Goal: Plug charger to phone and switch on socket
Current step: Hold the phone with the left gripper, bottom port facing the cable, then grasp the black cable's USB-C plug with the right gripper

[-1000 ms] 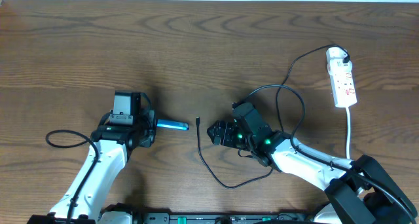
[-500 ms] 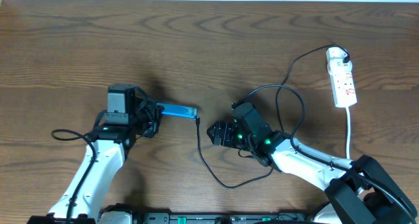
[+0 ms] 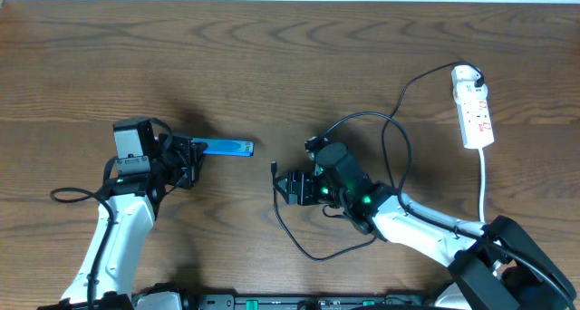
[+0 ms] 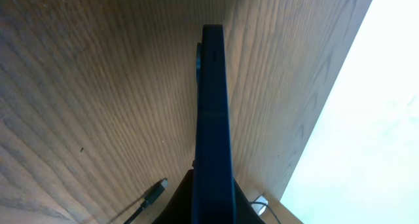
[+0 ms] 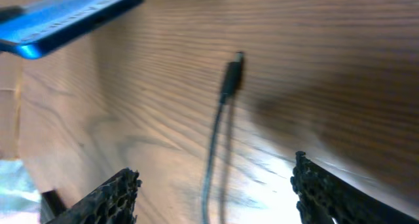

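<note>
Phone [image 3: 228,148] is in my left gripper [image 3: 193,152] from overhead, pinched at one end and turned on edge, free end pointing right. It looks lifted off the table [image 3: 290,47]. The charger [image 3: 399,120] loops limply across the wood from the socket [image 3: 473,106] at far right. Its connector tip [image 3: 275,168] lies between the phone and my right gripper [image 3: 286,187], near both.

On the left wrist view I see only the phone's dark narrow edge [image 4: 215,112] running away from me, gripped at the bottom of frame. The connector [image 4: 156,192] lies on the table to one side.

On the right wrist view the jaws stand wide with nothing in them. The cable runs up between them to the tip [image 5: 230,73], and the phone's blue end [image 5: 65,21] hangs beyond.

I judge the cable light and floppy, so I'd pinch the small stiff connector body just behind the tip. The phone is rigid, smooth and likely slippery, and its glass is breakable, so I'd push in gently.
</note>
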You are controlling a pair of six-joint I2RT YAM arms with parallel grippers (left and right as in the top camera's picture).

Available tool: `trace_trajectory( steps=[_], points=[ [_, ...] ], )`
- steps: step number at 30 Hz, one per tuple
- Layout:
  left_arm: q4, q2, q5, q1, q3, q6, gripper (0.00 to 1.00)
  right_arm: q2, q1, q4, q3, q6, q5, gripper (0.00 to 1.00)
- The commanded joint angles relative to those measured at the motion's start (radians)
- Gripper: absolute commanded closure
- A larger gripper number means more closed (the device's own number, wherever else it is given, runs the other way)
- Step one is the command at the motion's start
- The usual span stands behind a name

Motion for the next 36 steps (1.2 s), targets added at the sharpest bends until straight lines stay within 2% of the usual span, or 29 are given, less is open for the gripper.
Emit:
trace_trajectory(
  steps=[1,8,14,17,20,25,31,36],
  points=[
    [0.006,-0.002,0.028,0.016,0.009,0.032,0.92,0.019,0.016,0.028,0.008,0.078,-0.003,0.32],
    [0.005,-0.002,0.050,0.078,0.009,0.073,0.92,0.174,0.018,0.200,0.017,0.175,-0.083,0.40],
    [0.005,-0.001,0.051,0.084,0.009,0.076,0.93,0.296,0.018,0.198,0.107,0.199,-0.135,0.50],
    [0.005,-0.002,0.052,0.084,0.009,0.083,0.93,0.345,0.017,0.187,0.147,0.200,-0.156,0.60],
    [0.005,-0.002,0.061,0.084,0.009,0.109,0.93,0.355,0.016,0.174,0.152,0.200,-0.172,0.68],
    [0.005,-0.002,0.074,0.084,0.009,0.121,0.93,0.355,0.010,0.143,0.152,0.200,-0.171,0.75],
    [0.004,-0.001,0.077,0.084,0.009,0.153,0.93,0.355,-0.007,0.119,0.152,0.199,-0.187,0.99],
    [-0.001,-0.001,0.098,0.084,0.009,0.195,0.93,0.355,-0.040,0.119,0.152,0.148,-0.267,0.99]
  ],
)
